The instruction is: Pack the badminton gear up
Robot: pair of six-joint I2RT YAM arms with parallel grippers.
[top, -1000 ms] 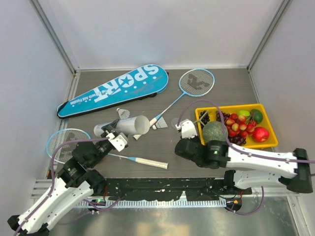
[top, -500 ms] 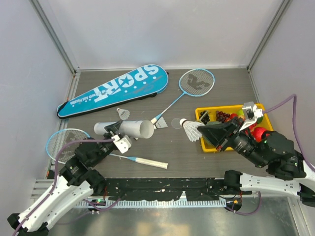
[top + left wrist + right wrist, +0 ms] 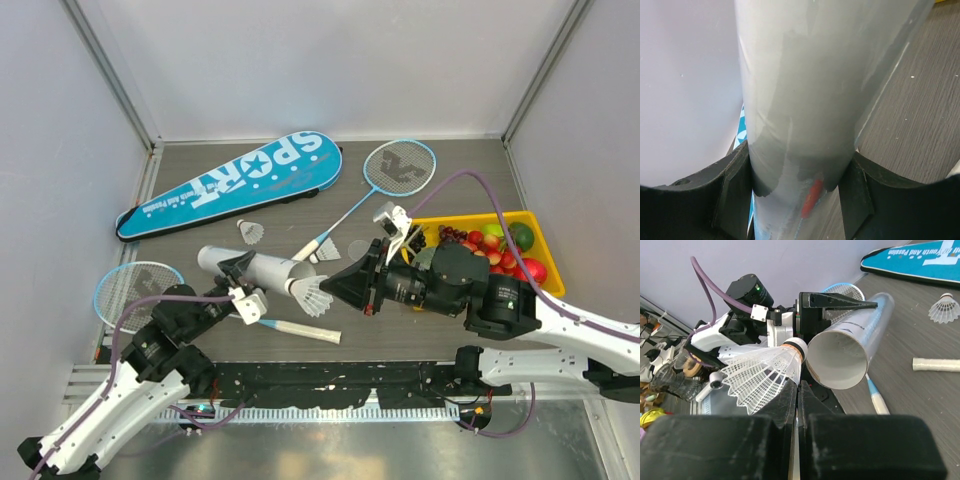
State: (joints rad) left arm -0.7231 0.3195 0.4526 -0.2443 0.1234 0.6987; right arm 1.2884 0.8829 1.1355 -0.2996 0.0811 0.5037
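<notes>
White shuttlecock [image 3: 312, 296] pinched by its skirt in my right gripper [image 3: 330, 290], cork leading, just beside the open mouth of the tube [image 3: 262, 268]. My left gripper [image 3: 240, 278] clamps that tube near the table's [image 3: 470, 175] front-left edge, its long axis pointing at the cork.

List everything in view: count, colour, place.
racket bag: one, blue, rear left
rackets: two, light-blue frames; centre rear and near left
tube: one, whitish, in left gripper
shuttlecocks: three clear, white; one at the tube's mouth, one below the bag, one by the rear racket's handle
disc: one, pale, by the rear racket's handle
tray: one, yellow, right, holding fruit
left gripper: black, shut on the tube
right gripper: black, shut on the shuttlecock at the tube's mouth
</notes>
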